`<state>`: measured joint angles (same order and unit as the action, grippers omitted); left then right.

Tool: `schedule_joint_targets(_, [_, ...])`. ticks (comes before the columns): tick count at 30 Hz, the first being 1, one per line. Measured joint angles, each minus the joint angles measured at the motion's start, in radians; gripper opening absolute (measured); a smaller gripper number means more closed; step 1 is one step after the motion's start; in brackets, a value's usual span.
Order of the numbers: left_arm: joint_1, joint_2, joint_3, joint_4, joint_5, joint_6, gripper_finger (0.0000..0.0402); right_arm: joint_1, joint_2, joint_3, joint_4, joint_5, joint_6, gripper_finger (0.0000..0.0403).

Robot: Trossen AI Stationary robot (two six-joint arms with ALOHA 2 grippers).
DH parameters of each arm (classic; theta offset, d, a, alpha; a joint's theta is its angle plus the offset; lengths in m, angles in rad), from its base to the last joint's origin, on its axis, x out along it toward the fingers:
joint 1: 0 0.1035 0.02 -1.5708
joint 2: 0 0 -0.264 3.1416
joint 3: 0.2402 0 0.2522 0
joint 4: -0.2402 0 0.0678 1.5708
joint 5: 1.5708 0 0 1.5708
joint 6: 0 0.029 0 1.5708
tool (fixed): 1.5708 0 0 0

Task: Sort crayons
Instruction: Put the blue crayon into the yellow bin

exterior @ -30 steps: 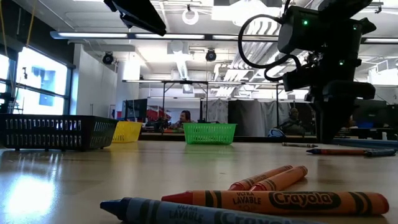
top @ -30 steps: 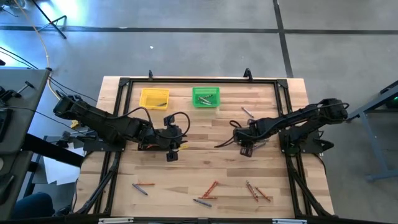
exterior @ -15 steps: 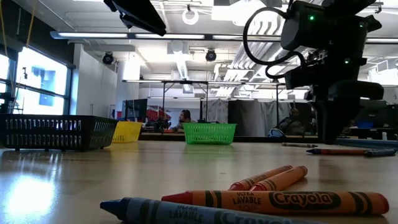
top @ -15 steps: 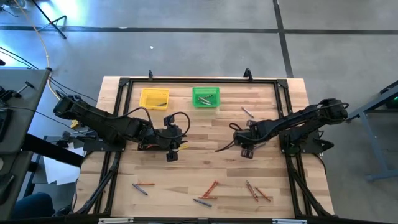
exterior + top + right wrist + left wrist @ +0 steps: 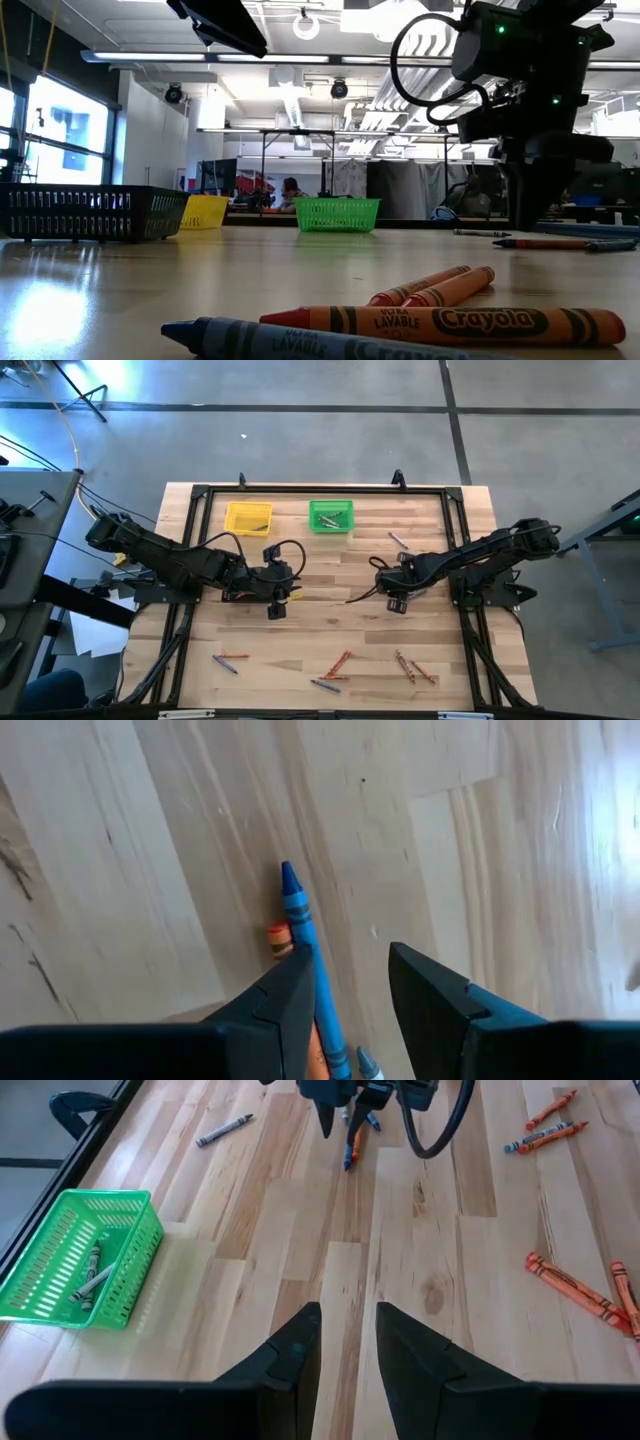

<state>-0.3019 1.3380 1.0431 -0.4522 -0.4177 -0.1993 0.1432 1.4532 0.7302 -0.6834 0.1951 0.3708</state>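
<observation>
Crayons (image 5: pixel 300 935) beside open right pincer (image 5: pixel 350 995); green bin (image 5: pixel 330 516) beyond.

Blue crayon (image 5: pixel 296 910) beside an orange crayon (image 5: pixel 279 940) on the pale wood counter (image 5: pixel 150 850), green mesh bin (image 5: pixel 330 516) and yellow bin (image 5: pixel 247 517) behind.

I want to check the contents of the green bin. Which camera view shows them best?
The left wrist view: it looks into the green bin, showing grey crayons inside. The high view shows the bin from above, contents tiny. The low view shows only its wall. The right wrist view misses it.
</observation>
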Motion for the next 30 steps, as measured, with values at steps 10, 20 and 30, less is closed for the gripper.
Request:
schedule_joint_targets(10, [0.000,0.000,0.000,0.000,0.000,-0.001,0.0085,0.003,0.000,0.000,0.001,0.021,0.050,0.0123])
schedule_joint_targets(20, [0.000,0.000,0.000,-0.001,0.000,-0.007,0.0085,0.004,0.000,0.000,0.006,0.043,0.048,0.0123])
schedule_joint_targets(30, [0.000,0.000,0.000,-0.022,0.000,-0.009,0.0085,0.004,0.001,-0.068,0.097,0.041,0.074,0.0123])
